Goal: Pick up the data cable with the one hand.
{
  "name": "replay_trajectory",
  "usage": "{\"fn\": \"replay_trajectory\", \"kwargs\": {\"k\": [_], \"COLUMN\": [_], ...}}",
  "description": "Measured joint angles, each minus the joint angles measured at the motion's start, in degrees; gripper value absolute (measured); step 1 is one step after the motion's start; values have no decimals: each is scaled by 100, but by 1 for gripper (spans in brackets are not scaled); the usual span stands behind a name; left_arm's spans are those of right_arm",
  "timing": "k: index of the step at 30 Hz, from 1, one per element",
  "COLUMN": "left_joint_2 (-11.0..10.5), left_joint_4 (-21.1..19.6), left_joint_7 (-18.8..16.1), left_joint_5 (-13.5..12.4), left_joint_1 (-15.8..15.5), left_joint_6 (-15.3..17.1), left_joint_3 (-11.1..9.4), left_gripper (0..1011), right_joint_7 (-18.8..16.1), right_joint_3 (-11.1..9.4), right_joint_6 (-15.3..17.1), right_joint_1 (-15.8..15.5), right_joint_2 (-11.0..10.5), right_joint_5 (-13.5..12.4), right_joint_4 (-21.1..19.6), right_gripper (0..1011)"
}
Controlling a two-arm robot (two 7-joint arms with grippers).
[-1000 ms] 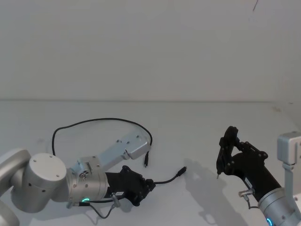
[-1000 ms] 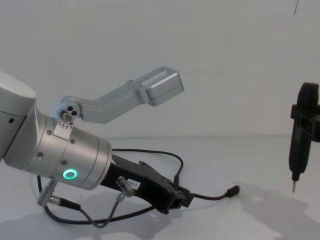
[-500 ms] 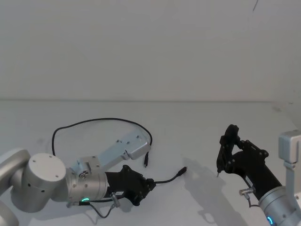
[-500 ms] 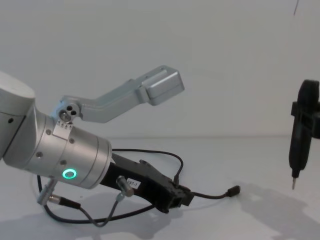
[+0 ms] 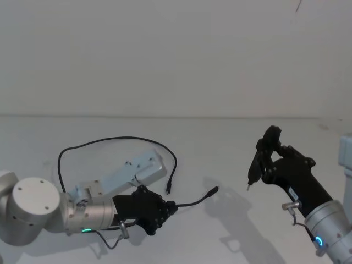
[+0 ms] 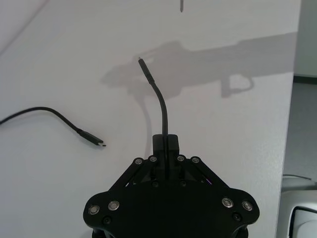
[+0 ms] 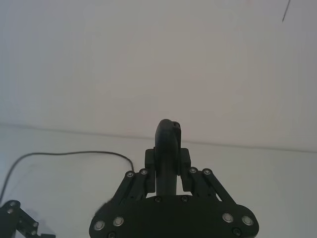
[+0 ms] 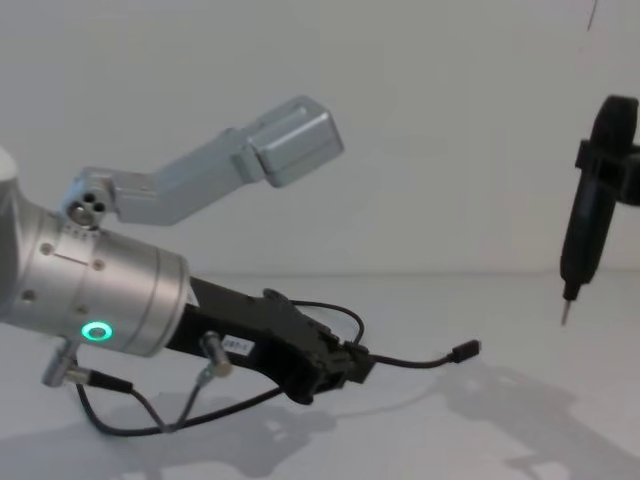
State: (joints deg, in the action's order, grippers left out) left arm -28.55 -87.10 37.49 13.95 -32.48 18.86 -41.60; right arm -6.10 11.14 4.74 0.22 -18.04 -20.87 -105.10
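Left gripper [image 6: 166, 143] clamped on cable [image 6: 164, 111] near one plug, looks light and floppy; right gripper [image 5: 269, 164] rising, gripping pen tool [image 8: 590, 200].

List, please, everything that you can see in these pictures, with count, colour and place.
table: 1, white, across the foreground.
data cable: 1, black, looped on the table's left half, one end stretch gripped.
pen-like tool: 1, black, tip down, above the table's right side.
left end effector: 1, black, low at left centre, shut on the data cable.
right end effector: 1, black, raised at right, shut on the pen-like tool.
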Motion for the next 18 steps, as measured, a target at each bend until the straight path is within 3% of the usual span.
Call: {"fn": "replay_trajectory", "kwargs": {"k": [7,18], "left_joint_2": [-221,-374], "left_joint_4": [-225,-384], "left_joint_7": [36,58], "left_joint_5": [-41,-64], "left_joint_1": [104,181], "left_joint_6": [-207,-344], "left_joint_3": [117,205], "left_gripper": [38,38], "right_joint_7": [-41,-85], "right_joint_3": [-60,-46], "right_joint_6": [209,363], "right_joint_1": [38,193], "right_joint_2": [122,297], "right_joint_5": [-225,-394], "right_joint_4": [-147,-118], "right_gripper": [279,279]}}
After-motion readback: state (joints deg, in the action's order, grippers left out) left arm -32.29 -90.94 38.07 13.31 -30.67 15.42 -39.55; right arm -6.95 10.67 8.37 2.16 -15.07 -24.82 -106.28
